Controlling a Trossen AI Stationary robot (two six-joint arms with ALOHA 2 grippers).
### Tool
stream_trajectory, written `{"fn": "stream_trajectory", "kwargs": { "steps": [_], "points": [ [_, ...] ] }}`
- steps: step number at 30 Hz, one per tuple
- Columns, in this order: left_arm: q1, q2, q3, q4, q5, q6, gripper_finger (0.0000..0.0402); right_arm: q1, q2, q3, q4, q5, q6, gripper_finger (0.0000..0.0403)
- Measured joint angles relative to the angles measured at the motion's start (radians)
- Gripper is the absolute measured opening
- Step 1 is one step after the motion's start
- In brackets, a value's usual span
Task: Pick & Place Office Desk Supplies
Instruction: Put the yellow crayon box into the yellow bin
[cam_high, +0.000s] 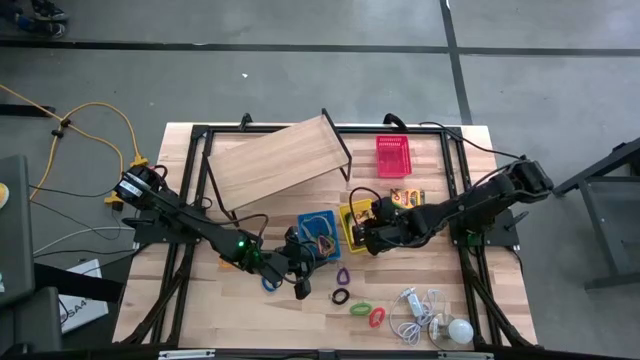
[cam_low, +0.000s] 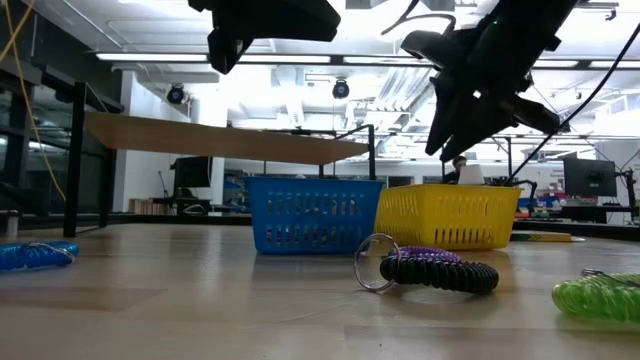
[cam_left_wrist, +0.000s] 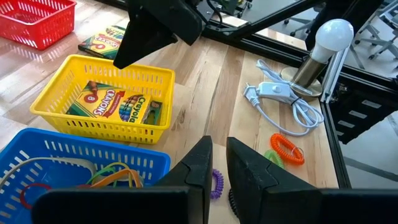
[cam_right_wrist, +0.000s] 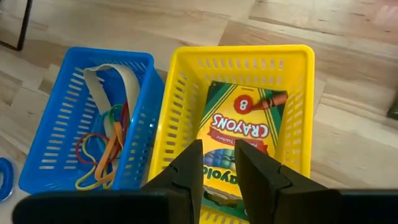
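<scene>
In the high view, my left gripper (cam_high: 301, 285) sat low and left of centre, just below the blue basket (cam_high: 318, 232), a small lattice-walled plastic tub. In my left wrist view its two dark wedge-shaped fingers (cam_left_wrist: 200, 163) stood nearly together with only a thin slit between them, and nothing was caught there. Inside the blue basket (cam_left_wrist: 74, 163) lay a tangle of thin orange, red and green rubber bands (cam_left_wrist: 109, 176) and a flat pale band.

At the centre of that overhead frame stood the yellow basket (cam_high: 352, 226), just right of the blue one. My right gripper (cam_high: 365, 240) hung over its right side. From my right wrist, the fingers (cam_right_wrist: 188, 167) showed a narrow gap and held nothing; directly past them the flat cardboard crayon box (cam_right_wrist: 241, 124) lay on the floor of the yellow basket (cam_right_wrist: 292, 68). A second crayon box (cam_high: 408, 196) lay on the wood to the right, and the red basket (cam_high: 392, 156) stood above it.

Along the lower centre of the board lay loose coiled loops: a purple one (cam_high: 342, 275), a black one (cam_high: 340, 296), a green one (cam_high: 360, 309) and a red one (cam_high: 377, 317). A blue coil (cam_high: 270, 284) lay left of my left gripper. At lower right sat the smooth white bulb (cam_high: 459, 330) with its looped cord (cam_high: 415, 312).
</scene>
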Motion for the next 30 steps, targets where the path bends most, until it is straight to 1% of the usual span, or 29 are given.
{"fn": "stream_trajectory", "kwargs": {
  "steps": [6,14,17,21,24,27,30],
  "points": [
    [0.000,0.000,0.000,0.000,0.000,0.000,0.0045,0.000,0.000,0.000,-0.002,-0.004,-0.040,0.0080],
    [0.000,0.000,0.000,0.000,0.000,0.000,0.0045,0.036,0.000,0.000,-0.013,-0.009,-0.201,0.0080],
    [0.000,0.000,0.000,0.000,0.000,0.000,0.0045,0.063,0.000,0.000,-0.027,-0.013,-0.232,0.0080],
    [0.000,0.000,0.000,0.000,0.000,0.000,0.0045,0.108,-0.004,0.000,-0.029,-0.006,-0.222,0.0080],
    [0.000,0.000,0.000,0.000,0.000,0.000,0.0045,0.132,-0.011,0.000,-0.030,0.028,-0.230,0.0080],
    [0.000,0.000,-0.001,0.000,0.000,0.000,0.0045,0.162,-0.010,0.000,-0.041,0.071,-0.167,0.0080],
    [0.000,0.000,-0.001,0.000,0.000,0.000,0.0045,0.185,-0.011,0.000,-0.093,0.071,-0.095,0.0080]
  ]
}}
